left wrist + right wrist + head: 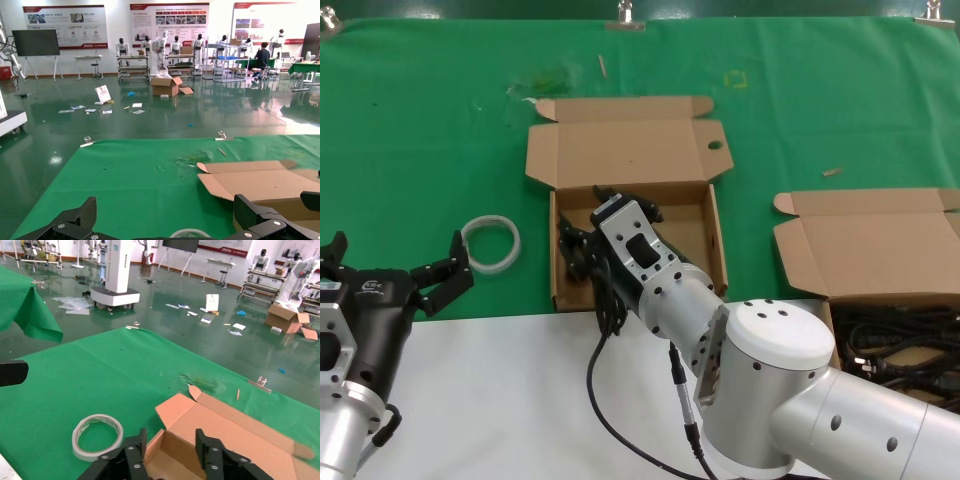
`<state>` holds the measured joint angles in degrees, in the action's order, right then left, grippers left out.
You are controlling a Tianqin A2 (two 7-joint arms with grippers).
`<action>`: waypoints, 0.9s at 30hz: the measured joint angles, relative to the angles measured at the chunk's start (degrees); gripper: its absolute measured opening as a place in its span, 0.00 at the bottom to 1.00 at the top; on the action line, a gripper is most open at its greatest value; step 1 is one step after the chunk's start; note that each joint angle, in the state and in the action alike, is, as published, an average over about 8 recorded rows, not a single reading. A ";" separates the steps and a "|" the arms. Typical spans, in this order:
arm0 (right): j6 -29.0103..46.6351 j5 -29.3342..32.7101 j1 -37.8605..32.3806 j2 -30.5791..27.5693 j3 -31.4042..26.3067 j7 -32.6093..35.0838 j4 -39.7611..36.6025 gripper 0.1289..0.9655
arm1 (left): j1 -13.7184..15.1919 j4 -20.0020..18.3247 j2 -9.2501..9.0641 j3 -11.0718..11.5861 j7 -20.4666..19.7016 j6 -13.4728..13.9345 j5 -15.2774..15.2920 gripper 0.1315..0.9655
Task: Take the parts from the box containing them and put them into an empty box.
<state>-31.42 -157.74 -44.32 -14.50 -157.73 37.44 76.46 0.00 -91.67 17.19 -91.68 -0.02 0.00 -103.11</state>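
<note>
The empty box (705, 235), brown with a round hole in one lid flap, lies open at the table's middle. My right gripper (578, 248) hangs open over its left half. In the right wrist view that gripper (170, 436) holds nothing, and the box's far corner (172, 450) shows between the fingers. Black shapes beside the gripper at the box's left wall cannot be told apart from the arm. The box containing the parts (800, 250) stands at the right with its lid up. The parts (900, 350), black coiled cables, lie inside it. My left gripper (395, 258) waits open at the left.
A white tape ring (492, 243) lies on the green cloth between the left gripper and the empty box; the ring (97, 436) also shows in the right wrist view. The white table edge (500, 340) runs along the front. Small scraps (602, 66) lie at the back.
</note>
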 joint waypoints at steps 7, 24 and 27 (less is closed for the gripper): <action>0.00 0.00 0.00 0.00 0.00 0.00 0.00 0.37 | 0.00 0.00 0.00 0.00 0.00 0.00 0.00 1.00; 1.93 3.36 2.73 0.00 4.06 -2.29 0.93 0.75 | 0.00 0.00 0.00 0.00 0.00 0.00 0.00 1.00; 3.03 5.27 4.30 0.00 6.38 -3.60 1.47 0.80 | 0.00 0.00 0.00 0.00 0.00 0.00 0.00 1.00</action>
<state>-28.39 -152.47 -40.02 -14.50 -151.36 33.83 77.93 0.00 -91.67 17.19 -91.68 -0.02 0.00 -103.11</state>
